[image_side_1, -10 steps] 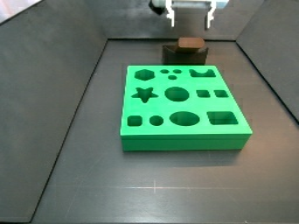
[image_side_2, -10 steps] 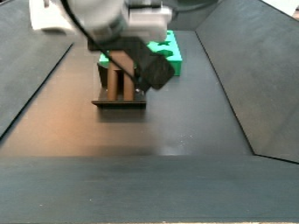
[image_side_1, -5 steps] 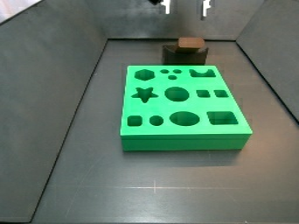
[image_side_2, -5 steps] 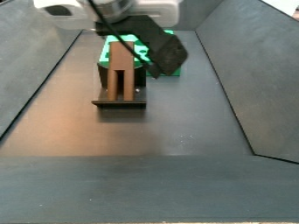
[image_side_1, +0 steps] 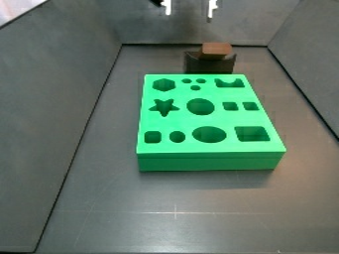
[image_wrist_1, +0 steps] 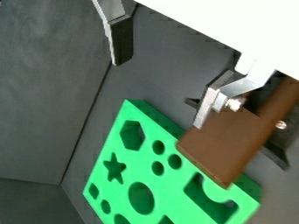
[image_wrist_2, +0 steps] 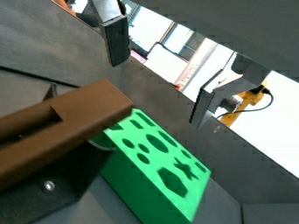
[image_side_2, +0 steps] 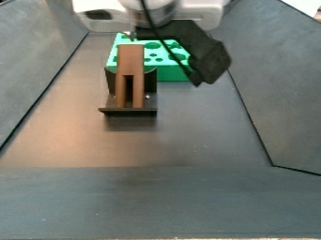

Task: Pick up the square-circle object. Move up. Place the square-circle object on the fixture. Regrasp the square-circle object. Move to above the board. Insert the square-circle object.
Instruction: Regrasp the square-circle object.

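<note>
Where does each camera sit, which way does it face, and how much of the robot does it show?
Wrist views: both ride above the board, looking down past open pincer fingers at the square-circle object on the fixture.
Side view: looks along the floor over the board to the fixture; pincer fingertips only.
Side view: opposite end, fixture nearest; arm body overhead.
Shared: board, peg.

Pincer [image_side_1: 188, 8] high at frame top, fingers [image_wrist_1: 114, 35] spread apart, nothing between.
</note>
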